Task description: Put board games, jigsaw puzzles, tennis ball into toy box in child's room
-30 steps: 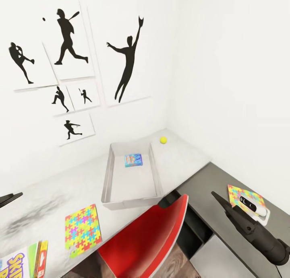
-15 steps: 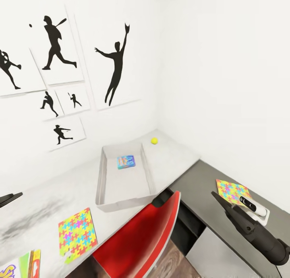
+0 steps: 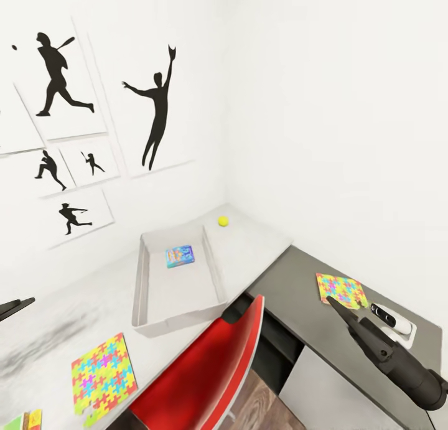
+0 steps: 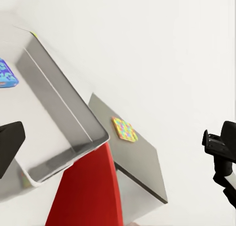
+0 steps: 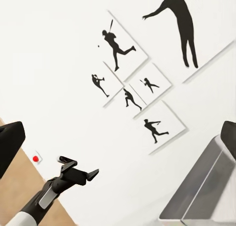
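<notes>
White wall (image 3: 323,106) with black silhouette pictures (image 3: 155,106) rose behind the worktop (image 3: 68,312). On the marbled top I saw the grey toy box (image 3: 146,287) with one blue board game (image 3: 180,256) lying flat inside. A red chair (image 3: 205,374) stood against the front edge. One jigsaw (image 3: 102,374) lay near that edge, left of the chair; another (image 3: 339,290) lay on the dark grey side unit (image 3: 292,280). The tennis ball (image 3: 223,221) sat just beyond the box, near the corner. My right gripper (image 3: 339,308) hovered by that second jigsaw, my left gripper (image 3: 15,307) low at the left; I could not tell either's state.
</notes>
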